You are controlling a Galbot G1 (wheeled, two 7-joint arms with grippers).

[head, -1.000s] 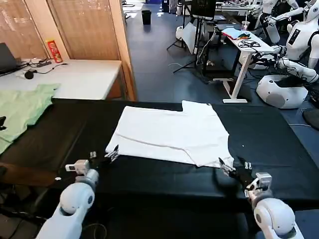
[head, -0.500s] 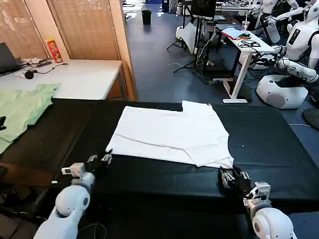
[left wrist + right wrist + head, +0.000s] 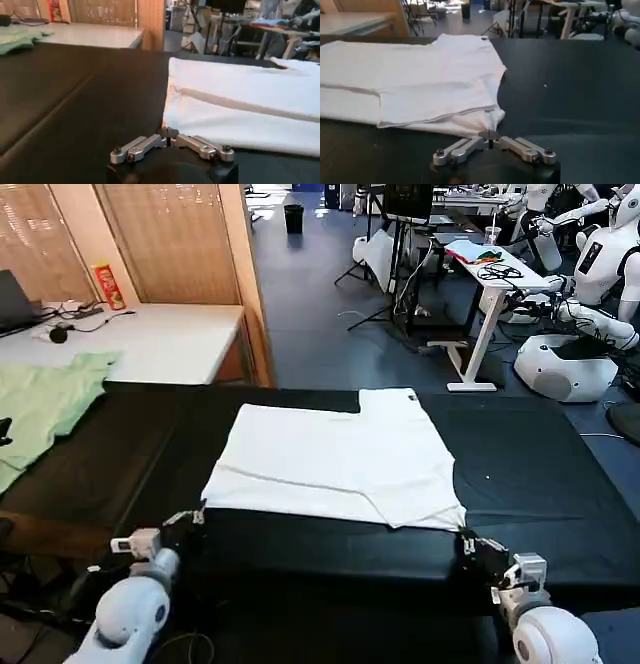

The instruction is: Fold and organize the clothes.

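- The white T-shirt [image 3: 335, 459] lies spread flat on the black surface [image 3: 530, 484], partly folded, with a side edge nearest, its hem at the left and the collar toward the right.
- The left gripper [image 3: 190, 519] sits low at the near left corner of the shirt; in the left wrist view its jaws [image 3: 169, 134] are pinched together on that corner of cloth.
- The right gripper [image 3: 468, 542] sits equally low at the near right corner; the right wrist view shows its jaws [image 3: 489, 134] closed on the bunched corner there.
- The step in hand looks like a two-corner hold on the near side edge, ready to drag the shirt or to lift that edge and fold it toward the far side.
- To do it well, both arms should move together at the same height and pace, so the edge stays taut and straight between them without a sag in the middle.
- The right corner is already puckered, so too hard a pull may drag the folded layers askew.
- Both arms reach forward from below the front edge, wrists level and close to the surface, spaced as wide as the shirt.
- The pale green garment [image 3: 45, 404] lies well apart at the far left, across the black surface and the white table.
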